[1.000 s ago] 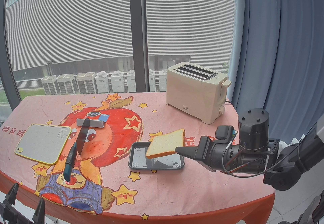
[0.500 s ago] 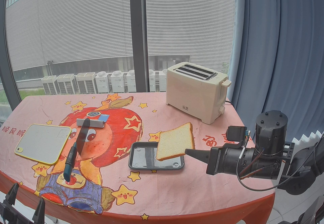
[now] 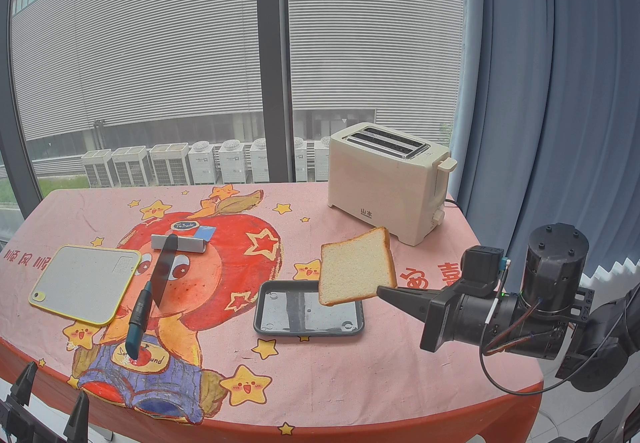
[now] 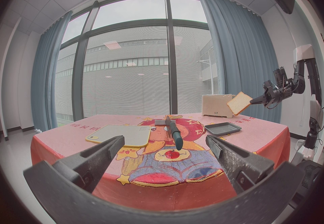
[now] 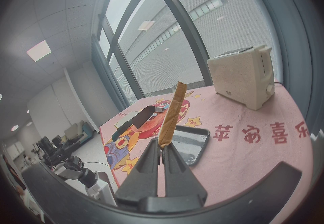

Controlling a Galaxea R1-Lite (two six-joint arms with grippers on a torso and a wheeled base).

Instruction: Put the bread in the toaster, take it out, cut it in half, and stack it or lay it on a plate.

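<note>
My right gripper [image 3: 385,292] is shut on one corner of a bread slice [image 3: 355,266], which it holds in the air, tilted, above the right end of the dark tray [image 3: 268,318]. In the right wrist view the bread [image 5: 172,113] stands edge-on from the closed fingertips [image 5: 161,147]. The cream toaster [image 3: 387,180] stands behind it near the table's back right, both slots showing no bread. A knife [image 3: 152,294] rests against a small holder [image 3: 179,242] left of centre. My left gripper [image 4: 163,147] hangs open, off the table's near edge.
A cutting board with a yellow rim [image 3: 83,282] lies at the left. The table's right edge and a blue curtain [image 3: 553,98] are close to the right arm. Open cloth lies between tray and toaster.
The right gripper has drawn the already raised bread to the right, tipping the slice more upright. The left arm has not moved.
</note>
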